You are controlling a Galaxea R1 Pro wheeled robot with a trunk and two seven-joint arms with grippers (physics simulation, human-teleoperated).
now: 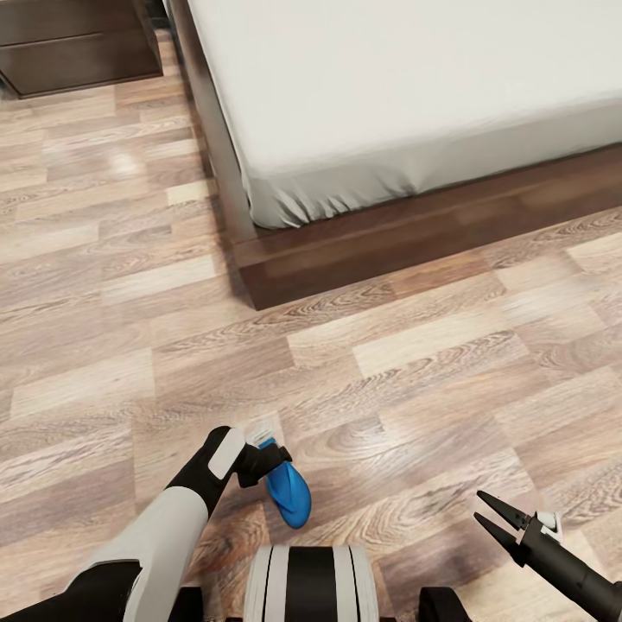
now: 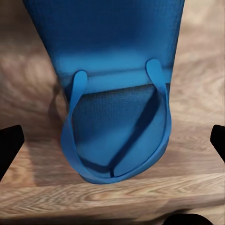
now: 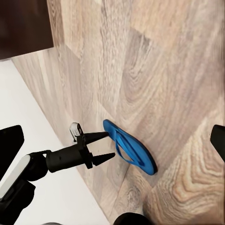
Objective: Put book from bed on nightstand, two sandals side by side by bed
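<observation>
Down at the robot's feet, the left gripper [image 1: 275, 453] hangs just over the strap end of a bright blue flat-soled flip-flop sandal [image 1: 288, 494], lying sole-down on the light-brown wood-plank floor [image 1: 415, 371]. In the right wrist view that gripper [image 3: 108, 146] has its two dark fingers parted and bare, tips right at the sandal [image 3: 129, 152] edge, holding nothing yet. The left wrist view looks straight down on the sandal [image 2: 117, 93], thin toe straps arching up off the footbed.

I'd judge it light and bendy (foam, likely), so a pinch at one end may let it droop. Best hold looks like the sole edge near the heel, or the strap arch.

Over on the right, the right gripper [image 1: 494, 515] hovers spread and empty above bare boards.

Farther off, the low dark-brown wooden bed [image 1: 363, 250] with its light-grey mattress, and beyond its corner a dark-brown wooden nightstand [image 1: 78, 43]. The sandal sits well apart from the bed.
</observation>
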